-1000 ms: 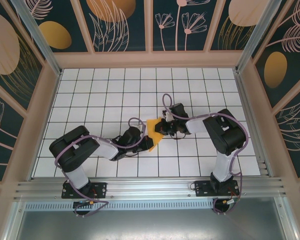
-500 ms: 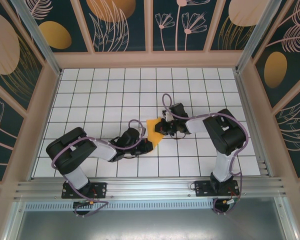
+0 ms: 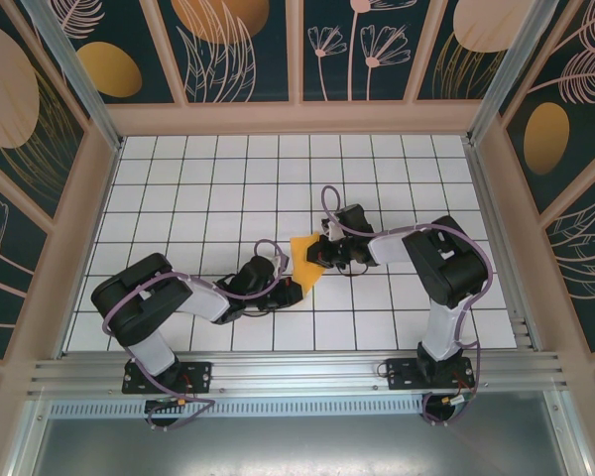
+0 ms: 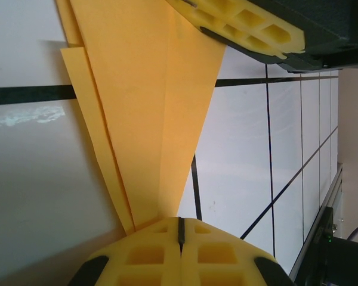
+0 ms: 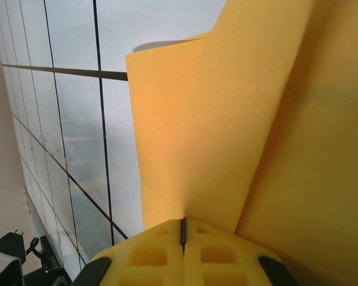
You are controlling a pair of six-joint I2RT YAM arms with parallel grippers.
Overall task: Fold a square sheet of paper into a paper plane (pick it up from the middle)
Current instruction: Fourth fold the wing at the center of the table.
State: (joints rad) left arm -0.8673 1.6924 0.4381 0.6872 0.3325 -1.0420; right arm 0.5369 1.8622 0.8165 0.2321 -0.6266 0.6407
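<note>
The paper (image 4: 149, 89) looks matt and smooth; the worktop (image 4: 238, 155) tiles are glossy; the left tool (image 4: 180, 232) has seemingly rubbery plastic pads (image 4: 122, 244).

From above, left claw (image 3: 292, 289) and right claw (image 3: 322, 256) cover parts of the paper (image 3: 303, 266); both wrist views crop it

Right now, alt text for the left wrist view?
Folded orange-yellow paper narrows downward into the left gripper, shut on it at the bottom edge. The right gripper meets the paper at top right; white tiles with dark lines lie behind.
</note>
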